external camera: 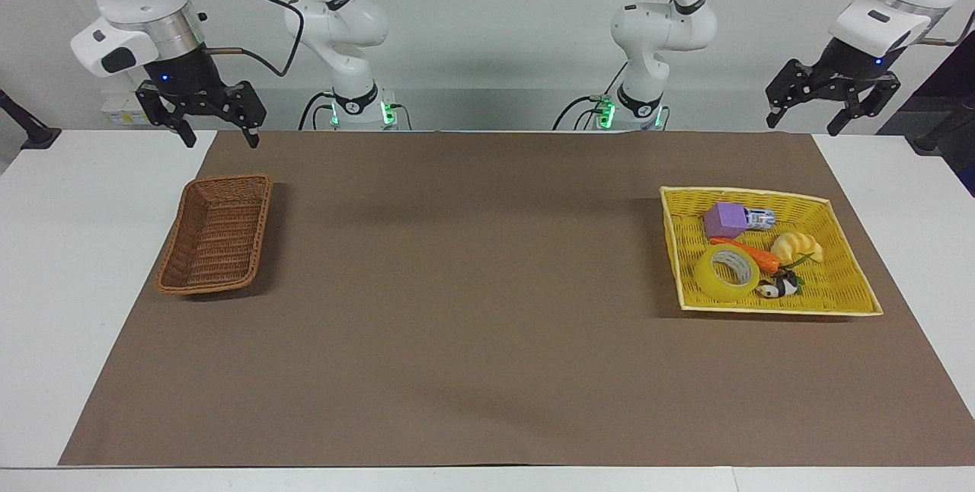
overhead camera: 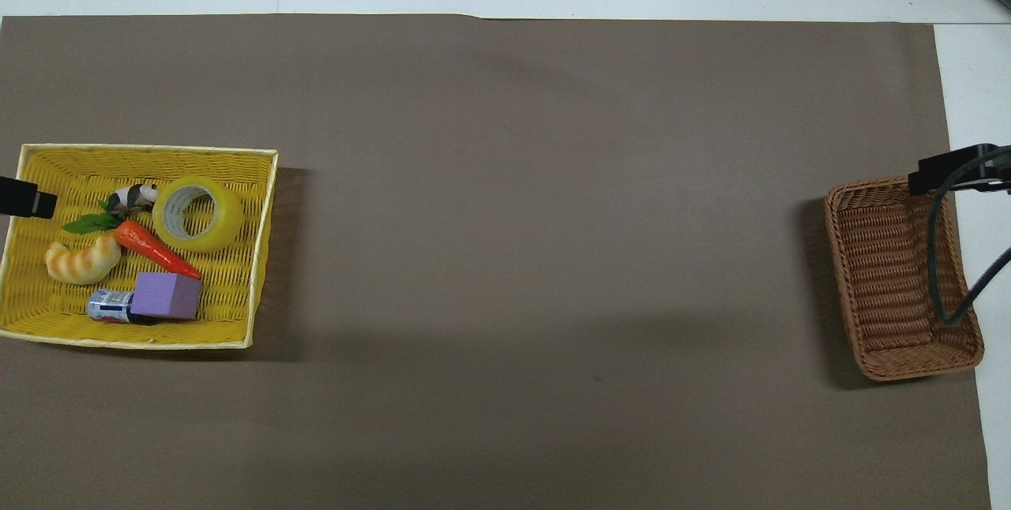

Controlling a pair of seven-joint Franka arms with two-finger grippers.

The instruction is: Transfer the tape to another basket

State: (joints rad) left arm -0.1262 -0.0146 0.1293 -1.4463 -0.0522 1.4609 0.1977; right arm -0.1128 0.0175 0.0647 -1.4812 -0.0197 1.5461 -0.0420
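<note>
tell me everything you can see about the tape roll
The tape is a wide roll of translucent yellow packing tape with a white inner core. It lies flat, hole up, in the yellow basket at the left arm's end of the table, beside the toy carrot and panda figure. Nothing grips it.

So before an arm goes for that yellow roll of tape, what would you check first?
1. Translucent yellow tape roll lies in the bright yellow woven basket, nothing on top of it: ok.
2. Orange toy carrot touches the roll, may shift: not ok.
3. Dark-brown wicker basket has room: ok.
4. Left gripper open, holding nothing: ok.
5. Right gripper open, waiting over the table's edge: ok.
</note>
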